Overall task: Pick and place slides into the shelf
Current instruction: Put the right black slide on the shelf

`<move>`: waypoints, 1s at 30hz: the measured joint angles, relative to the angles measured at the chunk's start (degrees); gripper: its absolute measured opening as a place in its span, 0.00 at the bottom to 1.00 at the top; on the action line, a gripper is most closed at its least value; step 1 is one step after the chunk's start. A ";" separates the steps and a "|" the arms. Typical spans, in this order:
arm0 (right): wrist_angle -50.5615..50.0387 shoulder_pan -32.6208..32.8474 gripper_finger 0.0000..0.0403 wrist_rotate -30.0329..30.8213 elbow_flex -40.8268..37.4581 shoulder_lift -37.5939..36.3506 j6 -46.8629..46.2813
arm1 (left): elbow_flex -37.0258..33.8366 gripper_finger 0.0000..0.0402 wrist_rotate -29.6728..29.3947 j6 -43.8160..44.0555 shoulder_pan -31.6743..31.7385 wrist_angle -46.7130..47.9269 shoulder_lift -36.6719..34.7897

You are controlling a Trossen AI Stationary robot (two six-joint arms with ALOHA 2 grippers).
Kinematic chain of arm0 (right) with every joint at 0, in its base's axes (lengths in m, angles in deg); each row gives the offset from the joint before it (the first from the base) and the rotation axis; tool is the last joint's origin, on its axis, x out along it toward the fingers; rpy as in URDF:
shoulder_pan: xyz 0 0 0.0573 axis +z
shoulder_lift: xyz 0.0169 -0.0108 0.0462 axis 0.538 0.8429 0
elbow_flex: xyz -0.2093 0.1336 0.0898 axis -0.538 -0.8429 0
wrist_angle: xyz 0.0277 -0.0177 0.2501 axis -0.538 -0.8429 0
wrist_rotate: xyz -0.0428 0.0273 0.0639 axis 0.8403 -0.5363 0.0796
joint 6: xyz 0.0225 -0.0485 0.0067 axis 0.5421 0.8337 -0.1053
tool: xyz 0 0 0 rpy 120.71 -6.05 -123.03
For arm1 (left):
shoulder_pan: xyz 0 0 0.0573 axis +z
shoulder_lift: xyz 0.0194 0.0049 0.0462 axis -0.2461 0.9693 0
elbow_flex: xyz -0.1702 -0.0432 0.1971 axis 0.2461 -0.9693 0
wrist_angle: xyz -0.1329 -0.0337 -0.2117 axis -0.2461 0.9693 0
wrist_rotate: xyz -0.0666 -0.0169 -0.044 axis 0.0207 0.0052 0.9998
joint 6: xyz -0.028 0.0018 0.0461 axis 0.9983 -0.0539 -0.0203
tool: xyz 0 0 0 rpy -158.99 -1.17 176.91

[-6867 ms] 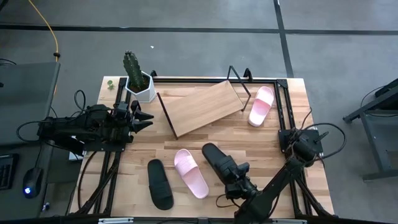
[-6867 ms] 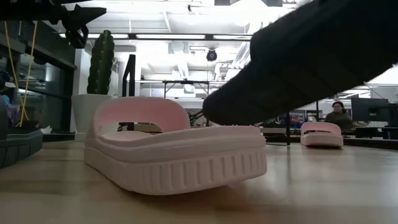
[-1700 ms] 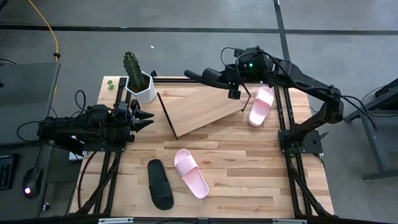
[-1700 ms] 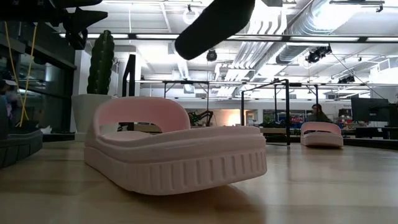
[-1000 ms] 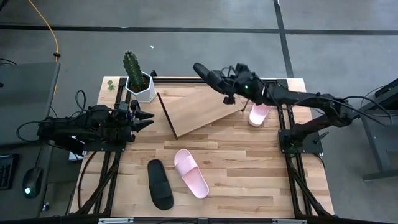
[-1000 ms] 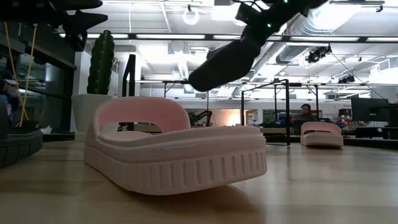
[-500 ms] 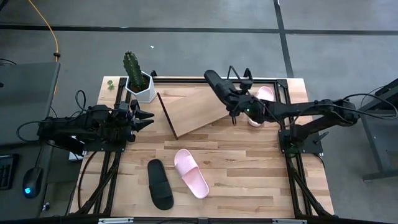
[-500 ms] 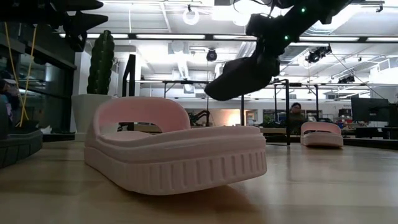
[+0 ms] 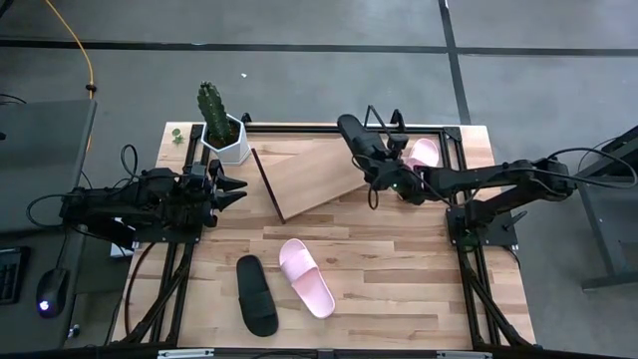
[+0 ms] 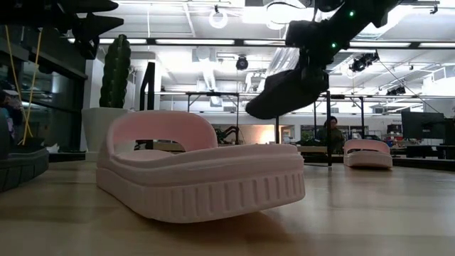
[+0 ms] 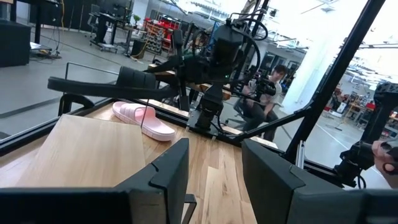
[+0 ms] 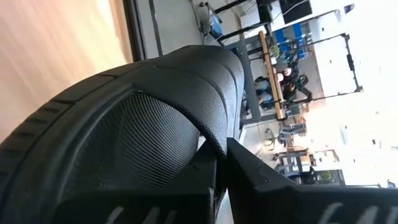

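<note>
Carrying a black slide above the shelf's two o'clock corner, the right pincer is staying clamped on it; in the right wrist view the dark fingers are pinching the strap's edge, sole hanging free. The shelf, a slanted light wood board on a black wire frame, is sitting at twelve o'clock on the bench, with nothing resting on it yet. One pink slide is lying just beside the shelf at its three o'clock, partly under the right arm. A second pink slide and the other black slide are lying side by side near six o'clock, close but apart. A potted cactus is standing at eleven o'clock. The left pincer is waiting at nine o'clock, fingers standing apart and holding nothing.

Judging by looks, the slides are light, thick-soled foam: bendy, not fragile, with a matte skin offering fair friction. The wide strap is giving the best purchase, near its middle, though the sole is hanging tilted. Releasing on the slant, a slide is likely sliding downhill unless laid flat.
</note>
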 joint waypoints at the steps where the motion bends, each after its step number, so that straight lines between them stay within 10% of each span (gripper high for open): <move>1: -0.54 0.00 0.00 -0.04 0.00 0.29 -0.63 | 0.00 0.33 0.00 0.00 0.01 0.00 0.00; 30: -2.44 -1.12 0.00 1.78 0.00 8.28 -0.50 | 0.00 0.33 0.02 0.02 0.01 0.11 0.00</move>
